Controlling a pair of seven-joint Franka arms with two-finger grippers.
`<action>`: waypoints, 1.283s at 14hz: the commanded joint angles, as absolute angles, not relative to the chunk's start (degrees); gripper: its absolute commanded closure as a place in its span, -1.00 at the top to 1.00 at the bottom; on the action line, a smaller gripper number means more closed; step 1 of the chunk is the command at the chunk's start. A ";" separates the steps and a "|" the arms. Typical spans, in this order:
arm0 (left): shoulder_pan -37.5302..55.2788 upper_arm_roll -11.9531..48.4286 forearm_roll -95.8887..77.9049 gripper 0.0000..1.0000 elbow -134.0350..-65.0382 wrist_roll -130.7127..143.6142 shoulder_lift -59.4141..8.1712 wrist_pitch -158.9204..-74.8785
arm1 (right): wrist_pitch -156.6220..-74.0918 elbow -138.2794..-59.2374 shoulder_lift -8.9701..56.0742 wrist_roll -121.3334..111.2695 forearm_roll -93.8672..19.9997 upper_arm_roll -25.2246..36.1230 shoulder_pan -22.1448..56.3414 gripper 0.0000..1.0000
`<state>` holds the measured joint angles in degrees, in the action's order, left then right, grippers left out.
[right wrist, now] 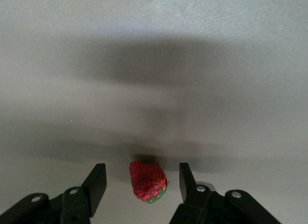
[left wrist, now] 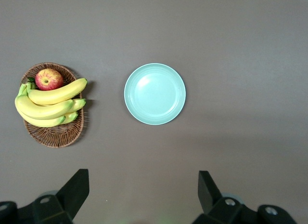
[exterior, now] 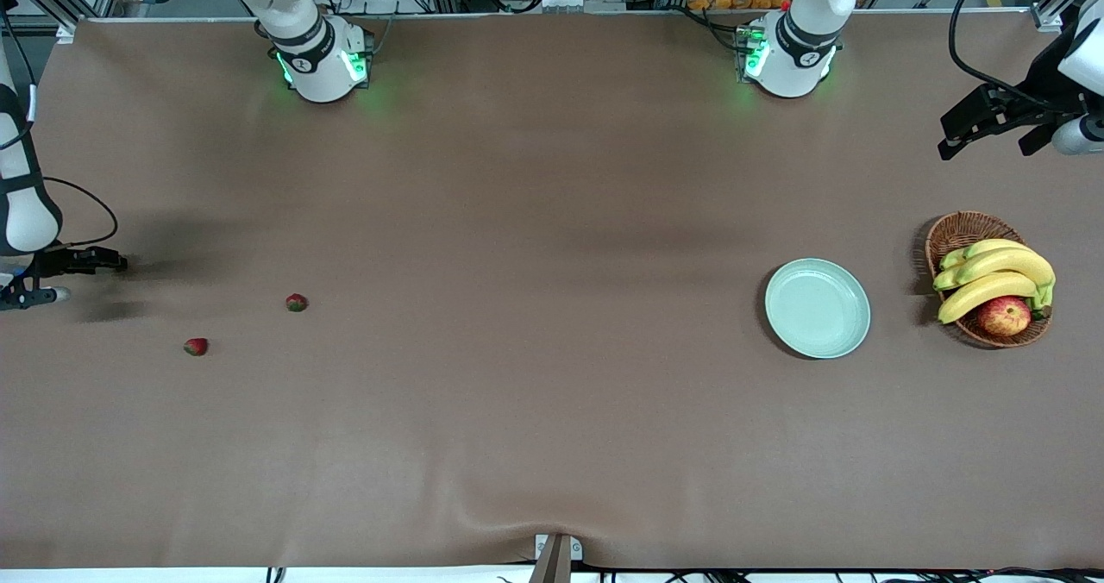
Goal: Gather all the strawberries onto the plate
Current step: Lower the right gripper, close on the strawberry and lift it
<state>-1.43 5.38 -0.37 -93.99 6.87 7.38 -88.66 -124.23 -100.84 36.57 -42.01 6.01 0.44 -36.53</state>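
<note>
Right end effector (right wrist: 142, 183) is low over the bench (exterior: 535, 393) at the right arm's end, its fingers (right wrist: 96, 178) partly spread with a strawberry (right wrist: 147, 181) lying between them; a gap shows on either side of the berry, so nothing is gripped. Two more strawberries lie on the bench near this end effector, toward the middle of the bench from it: one (exterior: 296, 303) and another (exterior: 196, 347) nearer to the front camera. Left end effector (left wrist: 143, 185) hangs in the air at the left arm's end of the bench, waiting, fingers spread wide and holding nothing. Below it lies the pale mint-green plate (exterior: 817, 308), with no berries on it. Beside the plate, closer to the bench's end, stands a wicker basket (exterior: 959, 230) holding bananas (exterior: 996, 277) and an apple (exterior: 1004, 316).
</note>
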 commanded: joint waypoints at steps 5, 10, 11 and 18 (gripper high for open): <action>-0.88 6.85 0.18 1.00 -94.57 7.21 8.79 -86.57 | -126.48 -102.39 37.00 -44.82 11.25 -0.09 -37.53 -0.20; -1.32 8.26 0.09 1.00 -94.57 8.35 8.53 -86.57 | -125.34 -102.22 36.65 -44.39 11.16 -0.26 -36.74 -1.00; -1.41 8.17 0.00 1.00 -94.48 8.44 8.53 -86.57 | -122.81 -101.26 36.30 -43.95 11.08 -0.52 -36.39 -1.00; -2.55 8.17 0.09 1.00 -94.75 8.79 7.38 -87.01 | -98.38 -85.97 33.06 -34.74 7.75 -1.75 -28.05 -1.00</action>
<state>-2.19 7.92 -0.37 -94.62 8.14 7.30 -87.09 -103.28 -88.73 34.80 -38.52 9.45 -1.09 -29.77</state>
